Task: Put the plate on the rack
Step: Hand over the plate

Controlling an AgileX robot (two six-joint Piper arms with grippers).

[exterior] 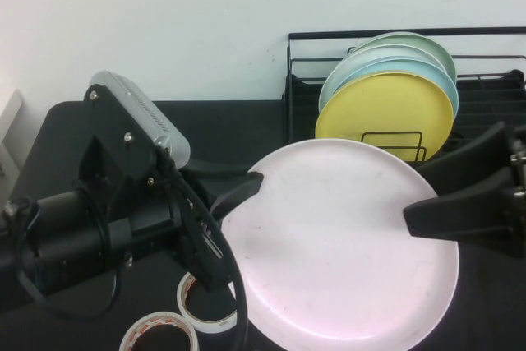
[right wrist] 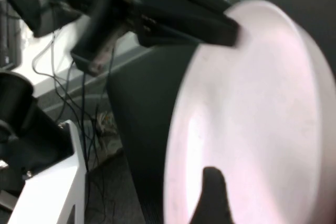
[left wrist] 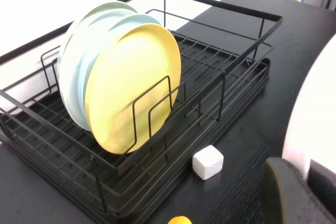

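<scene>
The plate (exterior: 341, 244) is held up off the dark surface (exterior: 238, 129), in front of and on the near side of the rack (exterior: 485, 88), with both arms on it. The left end effector (exterior: 242, 191) is clamped on the plate's left rim, and the right end effector (exterior: 423, 215) is open at its right rim. By my reading this is the carry stage: the plate is gripped and lifted but not yet at the rack.

The next move seems to call for tilting the plate toward upright and taking it far and right into a free slot, clear of the yellow plate (exterior: 386, 113) and the pale blue and green plates (exterior: 370, 59) already standing there.

The left wrist view shows what the high view hides: a small white block (left wrist: 208, 162) and an orange object (left wrist: 179, 220) on the surface before the rack. Only the high view shows the two tape rolls (exterior: 185, 318) near the left arm. The right wrist view shows the left end effector's finger (right wrist: 184, 22) reaching over the plate's rim
</scene>
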